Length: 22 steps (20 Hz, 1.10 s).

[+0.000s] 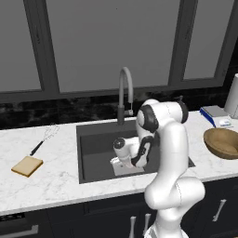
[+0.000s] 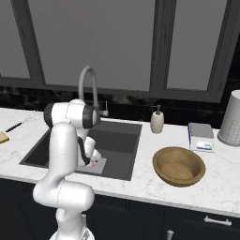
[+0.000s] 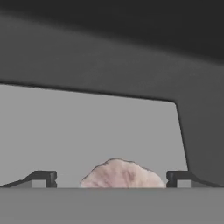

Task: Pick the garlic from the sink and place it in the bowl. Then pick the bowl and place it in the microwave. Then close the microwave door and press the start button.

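End effector [image 3: 111, 178] astride lumpy pinkish garlic [image 3: 121, 174]

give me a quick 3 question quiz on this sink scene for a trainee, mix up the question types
1. True or false: the garlic lies between the open fingers of the gripper, on the light plate at the bottom of the sink.
2. Multiple choice: the bowl is A) in the sink, B) on the counter, empty, C) holding the garlic.
3. Fill in: on the counter on the far side of the sink from the bowl, beside the slice of bread, lies a ____.

Key: 1 true; 2 B; 3 whisk.
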Motion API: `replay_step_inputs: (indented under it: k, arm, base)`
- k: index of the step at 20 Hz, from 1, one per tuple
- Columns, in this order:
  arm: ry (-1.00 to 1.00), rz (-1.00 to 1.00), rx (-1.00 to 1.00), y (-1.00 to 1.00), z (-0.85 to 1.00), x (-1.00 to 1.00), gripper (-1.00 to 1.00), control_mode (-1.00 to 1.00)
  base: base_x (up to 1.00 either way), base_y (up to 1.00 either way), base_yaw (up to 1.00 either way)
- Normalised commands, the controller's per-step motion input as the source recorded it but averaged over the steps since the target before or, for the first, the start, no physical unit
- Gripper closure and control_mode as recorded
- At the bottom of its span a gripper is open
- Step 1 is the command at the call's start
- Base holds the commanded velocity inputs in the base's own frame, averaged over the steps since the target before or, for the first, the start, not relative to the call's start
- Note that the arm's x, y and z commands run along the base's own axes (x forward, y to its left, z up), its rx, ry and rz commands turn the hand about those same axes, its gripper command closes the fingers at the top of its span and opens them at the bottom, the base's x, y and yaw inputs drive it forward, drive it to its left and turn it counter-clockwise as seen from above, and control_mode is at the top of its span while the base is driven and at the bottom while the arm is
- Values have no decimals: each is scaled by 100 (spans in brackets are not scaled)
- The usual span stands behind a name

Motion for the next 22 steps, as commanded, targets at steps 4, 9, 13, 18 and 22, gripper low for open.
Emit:
replay_step_inputs:
  k: [4,9,13,18,22]
  arm:
    - [-1,0,0,-7,-19,28,100,-100]
    - [0,0,0,-15,1,-6,100,-100]
    - [1,0,-3,-6,51,-30,100,-100]
    - [-1,0,-8,15,100,-61,100,-100]
    - [-5,0,-8,17,100,-86,100,-100]
  base:
    - [0,0,0]
    - [0,0,0]
    - [0,0,0]
    - [0,0,0]
    - [0,0,0]
